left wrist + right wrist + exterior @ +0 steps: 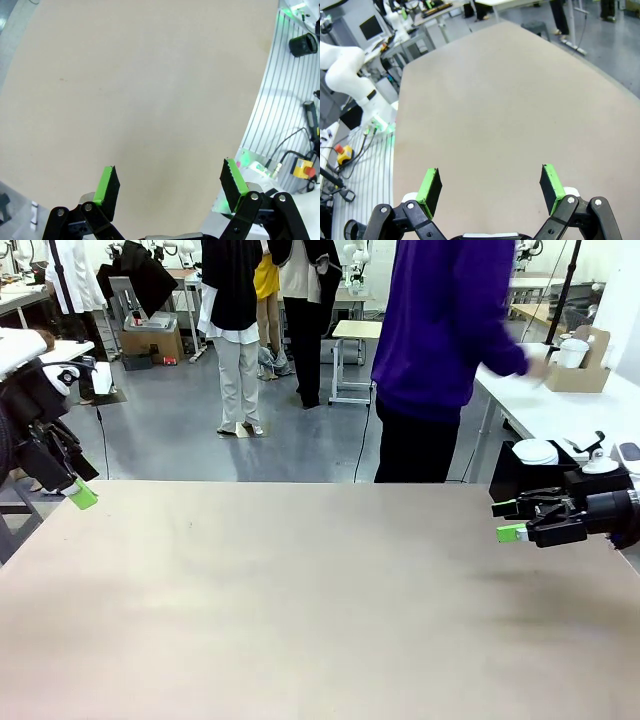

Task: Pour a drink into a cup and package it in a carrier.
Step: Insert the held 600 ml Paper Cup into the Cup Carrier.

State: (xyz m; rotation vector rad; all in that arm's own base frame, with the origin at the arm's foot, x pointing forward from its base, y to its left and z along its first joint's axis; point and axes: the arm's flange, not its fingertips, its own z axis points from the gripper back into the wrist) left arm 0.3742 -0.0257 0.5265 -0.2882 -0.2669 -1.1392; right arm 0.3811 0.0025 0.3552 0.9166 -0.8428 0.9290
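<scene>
The brown cardboard carrier point(580, 368) stands on a white side table point(560, 412) at the far right, with something white, perhaps a cup point(572, 352), in it. A person in a purple top point(440, 330) reaches a hand point(535, 360) toward it. The drink is out of view. My left gripper point(80, 490) hangs open at the tan table's point(300, 600) left edge, and its fingers point(170, 185) hold nothing. My right gripper point(508, 520) hovers open at the right edge, lying sideways, its fingers point(490, 187) also holding nothing.
A black box with white lids point(535, 451) on top sits just behind my right gripper. Other people stand farther back on the grey floor. Beside the table lies a ribbed metal plate with cables and a yellow stop button point(304, 170).
</scene>
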